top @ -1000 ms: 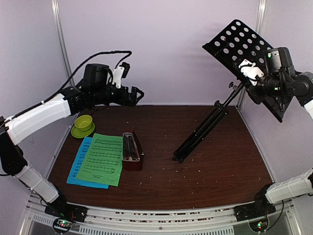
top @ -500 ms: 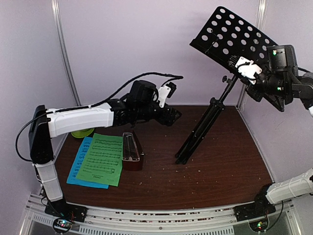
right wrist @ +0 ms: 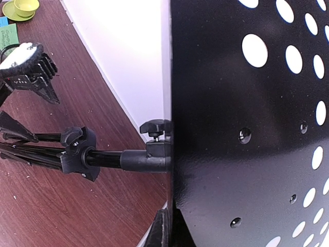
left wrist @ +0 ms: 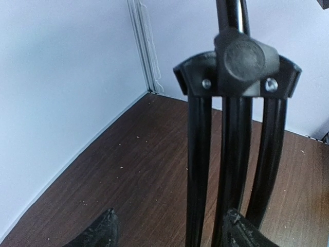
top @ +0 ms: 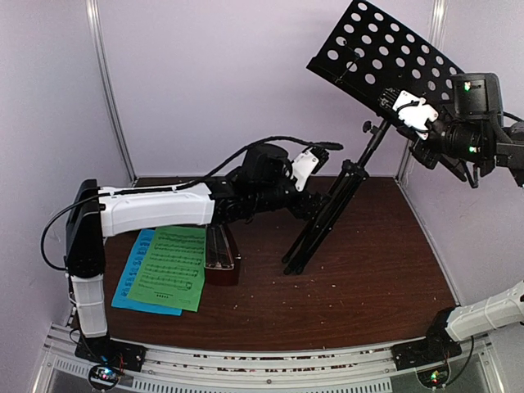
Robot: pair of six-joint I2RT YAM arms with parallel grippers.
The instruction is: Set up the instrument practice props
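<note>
Black tripod music stand with hole-punched desk (top: 385, 49) is held tilted over the brown table (top: 385, 278), legs folded: your right gripper (top: 409, 119) clamps its desk to steady it; left gripper (left wrist: 175, 229) gapes at the legs, seemingly to spread them.

White-shelled left arm (top: 155, 209), black joints, black cable (top: 286, 137)

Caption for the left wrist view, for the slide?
Open left gripper lined up on the folded legs of the music stand, below its knobbed hub.
</note>
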